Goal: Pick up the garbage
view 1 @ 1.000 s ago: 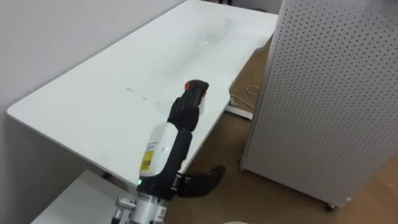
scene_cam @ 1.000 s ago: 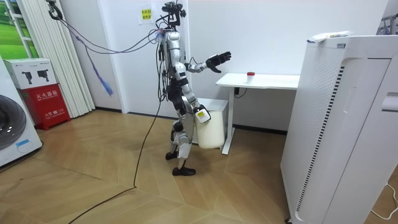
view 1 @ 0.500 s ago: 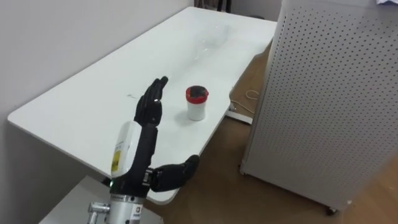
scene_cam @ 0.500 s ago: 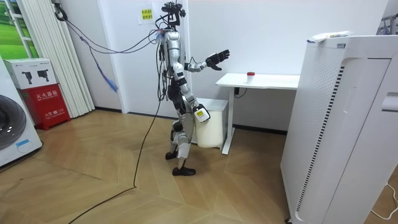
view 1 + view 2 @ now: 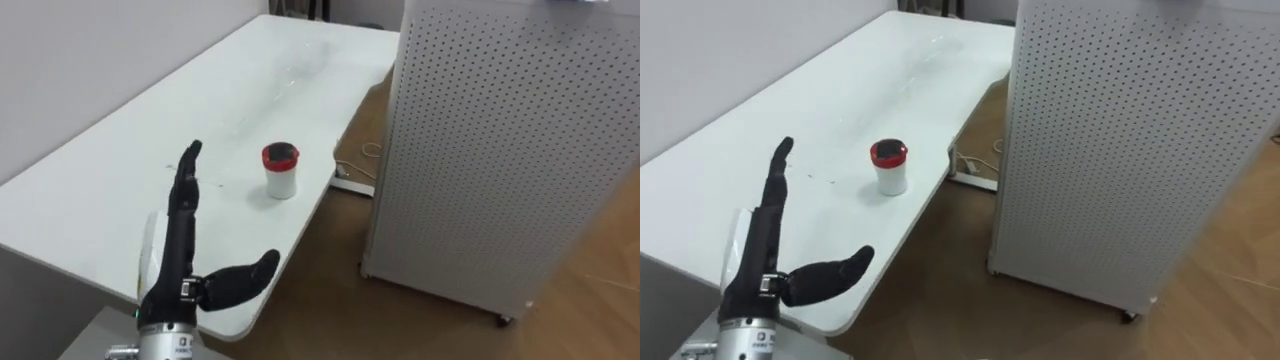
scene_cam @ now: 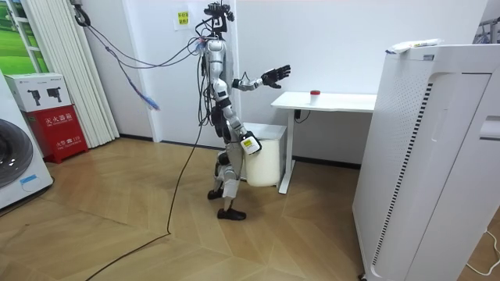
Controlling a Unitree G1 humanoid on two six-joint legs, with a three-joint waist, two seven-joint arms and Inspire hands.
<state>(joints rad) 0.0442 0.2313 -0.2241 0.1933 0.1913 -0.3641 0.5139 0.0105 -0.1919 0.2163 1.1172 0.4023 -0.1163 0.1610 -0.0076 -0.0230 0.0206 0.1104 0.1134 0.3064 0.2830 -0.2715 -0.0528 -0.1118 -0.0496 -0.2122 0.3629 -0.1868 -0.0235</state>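
Note:
A small white cup with a red rim (image 5: 281,171) stands upright near the white table's (image 5: 110,190) right edge; it is the red dot (image 6: 315,93) on the table in the room view. My left hand (image 5: 183,215) is raised over the table's near end, open, fingers straight and pointing away, thumb (image 5: 240,280) stretched to the right. It is to the left of the cup and nearer to me, apart from it and holding nothing. In the room view I stand at the table's end with that hand (image 6: 275,76) held out. My right hand (image 6: 213,117) hangs low by my body.
A tall white perforated cabinet (image 5: 500,150) stands on castors right of the table, with a strip of wooden floor (image 5: 340,240) between them. A cable (image 5: 352,160) lies on the floor by the table's leg. My right hand holds a white bin (image 6: 266,162) by its rim, beside the table's end.
My left hand, which stood in front of the cup a second ago, has moved left, so the cup now shows whole. The eye view has also shifted.

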